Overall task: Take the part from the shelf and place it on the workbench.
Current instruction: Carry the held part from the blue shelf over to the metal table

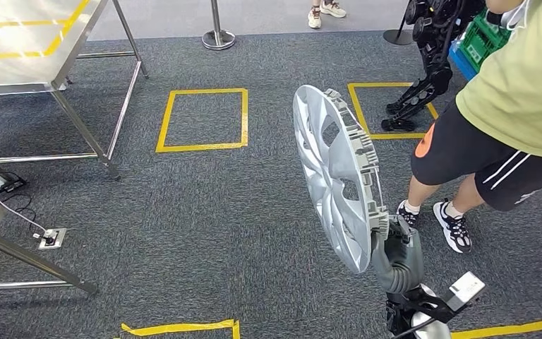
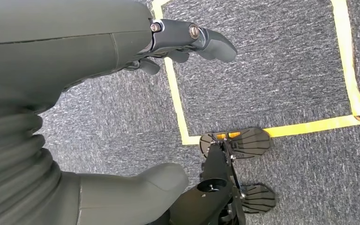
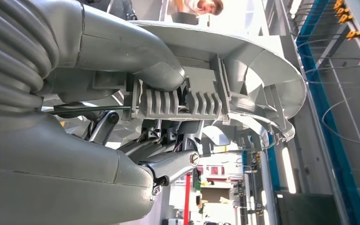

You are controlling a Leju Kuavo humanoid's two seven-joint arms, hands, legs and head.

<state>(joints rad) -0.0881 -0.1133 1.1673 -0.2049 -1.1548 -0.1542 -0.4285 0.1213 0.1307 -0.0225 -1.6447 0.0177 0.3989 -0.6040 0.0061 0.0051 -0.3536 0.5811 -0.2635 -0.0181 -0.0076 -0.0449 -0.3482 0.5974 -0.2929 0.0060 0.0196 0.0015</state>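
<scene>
The head view is evenly and brightly lit from overhead, with only soft, short shadows on the grey carpet (image 1: 205, 212) and a pale glare on the steel worktop (image 1: 21, 42) at the upper left; straight lines bow slightly toward the edges. In the left wrist view the carpet is sharp while the near left robot hand (image 2: 98, 93) looks soft. The right wrist view is washed out, perhaps by ceiling lights, behind the shaded wheel cover (image 3: 243, 79).

Silver wheel cover (image 1: 339, 176) in right hand (image 1: 399, 251)
</scene>
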